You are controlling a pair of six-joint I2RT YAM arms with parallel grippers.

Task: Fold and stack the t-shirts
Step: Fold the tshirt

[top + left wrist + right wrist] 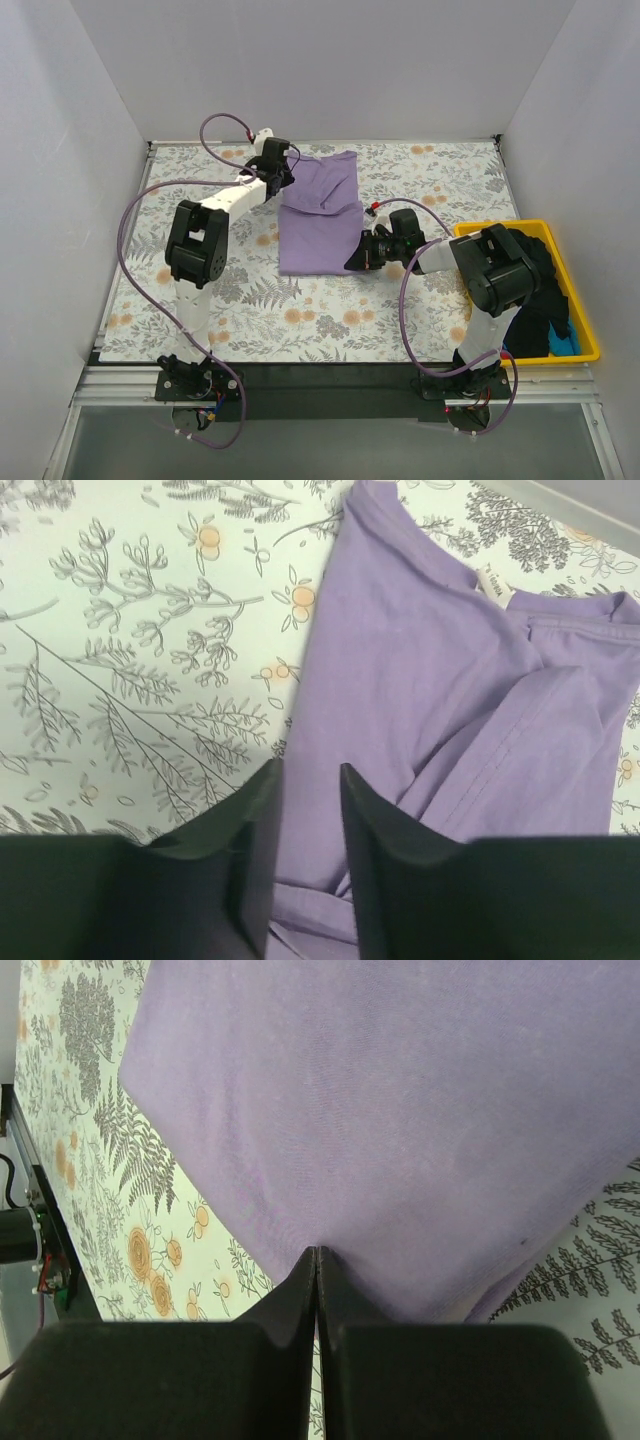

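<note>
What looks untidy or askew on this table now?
The lavender t-shirt is folded unevenly: its far part lies bunched and tilted, out of line with the flat near part. Also, black garments lie loosely heaped in the yellow tray.

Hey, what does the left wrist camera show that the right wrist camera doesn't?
Only the left wrist view: the neck label and a stitched fold of the lavender t-shirt, with the left gripper open, its fingers apart over the fabric's edge.
Only the right wrist view: the right gripper shut, seemingly pinching the shirt's smooth edge, and the dark rail at the table's edge.
Both: the same shirt lying on the floral tablecloth.
</note>
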